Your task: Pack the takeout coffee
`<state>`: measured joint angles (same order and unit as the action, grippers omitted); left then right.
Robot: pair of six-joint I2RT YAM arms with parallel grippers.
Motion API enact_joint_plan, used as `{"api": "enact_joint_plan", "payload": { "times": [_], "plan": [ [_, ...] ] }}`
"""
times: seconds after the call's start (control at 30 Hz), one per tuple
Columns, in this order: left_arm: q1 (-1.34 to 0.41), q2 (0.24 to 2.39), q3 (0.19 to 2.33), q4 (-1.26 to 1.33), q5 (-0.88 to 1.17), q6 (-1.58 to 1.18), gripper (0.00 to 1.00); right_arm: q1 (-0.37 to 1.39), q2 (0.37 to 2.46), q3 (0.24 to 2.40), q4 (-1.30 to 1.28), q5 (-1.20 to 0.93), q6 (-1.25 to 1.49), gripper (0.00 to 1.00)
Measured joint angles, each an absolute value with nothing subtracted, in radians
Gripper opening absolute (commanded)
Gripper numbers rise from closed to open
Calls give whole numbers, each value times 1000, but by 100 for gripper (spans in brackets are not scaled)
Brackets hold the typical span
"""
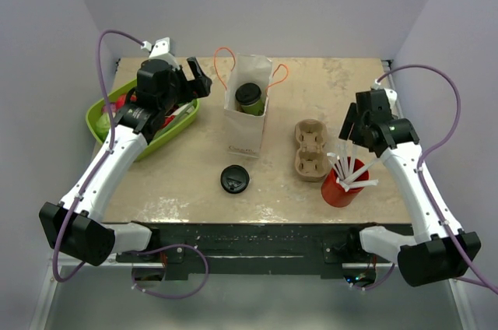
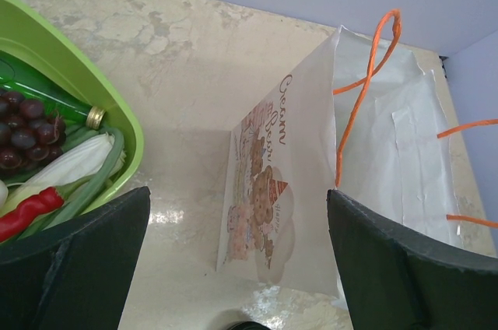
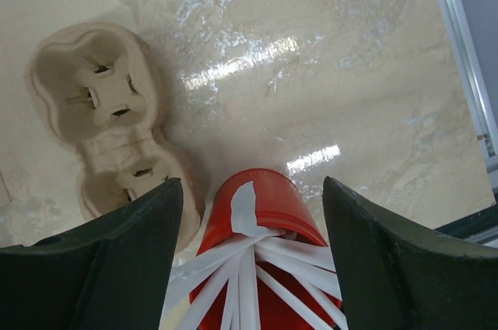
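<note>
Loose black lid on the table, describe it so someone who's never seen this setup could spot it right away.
Start at the white paper bag with orange handles standing mid-table. Just in front of it, toward the near edge, a flat round black lid lies on the bare tabletop. Unlike the other black lid, which caps the green cup inside the bag, it caps nothing.

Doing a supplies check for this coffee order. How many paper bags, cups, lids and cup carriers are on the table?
Paper bags: 1, the paper bag
Cups: 2, the green cup inside that bag and the red cup
Lids: 2, the fitted lid on the green cup and the loose lid
Carriers: 1, the cup carrier
Total: 6
</note>
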<state>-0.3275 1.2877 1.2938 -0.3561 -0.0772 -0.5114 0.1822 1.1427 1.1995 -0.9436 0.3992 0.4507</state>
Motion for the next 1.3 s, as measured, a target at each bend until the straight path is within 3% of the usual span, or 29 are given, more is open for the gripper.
{"api": "enact_joint_plan", "payload": {
  "times": [0.2,0.23,0.33,0.37,0.53,0.7,1.0,1.17,1.3],
  "plan": [
    [-327,1288,1294,-357,-78,-512,100,178,1138,1140,-941,394,483,57],
    [-327,1288,1294,-357,-78,-512,100,177,1137,1131,-940,390,487,48],
    [-327,1288,1294,-357,-78,-512,100,176,1135,1107,-931,372,493,37],
    [-327,1288,1294,-358,-78,-512,100,176,1135,1102,-929,369,496,28],
    [-327,1288,1294,-358,-78,-512,100,176,1106,1107,-926,366,487,0],
    [-327,1288,1294,-360,-79,-512,100,176,1084,1219,-962,368,451,0],
    [-327,1282,1280,-360,-89,-511,100,175,1077,1732,-950,321,348,0],
    [-327,1281,1280,-360,-89,-511,100,175,1065,1809,-733,120,319,0],
    [-327,1279,1280,-360,-89,-511,100,174,1177,1887,-488,-187,349,0]
  ]
}}
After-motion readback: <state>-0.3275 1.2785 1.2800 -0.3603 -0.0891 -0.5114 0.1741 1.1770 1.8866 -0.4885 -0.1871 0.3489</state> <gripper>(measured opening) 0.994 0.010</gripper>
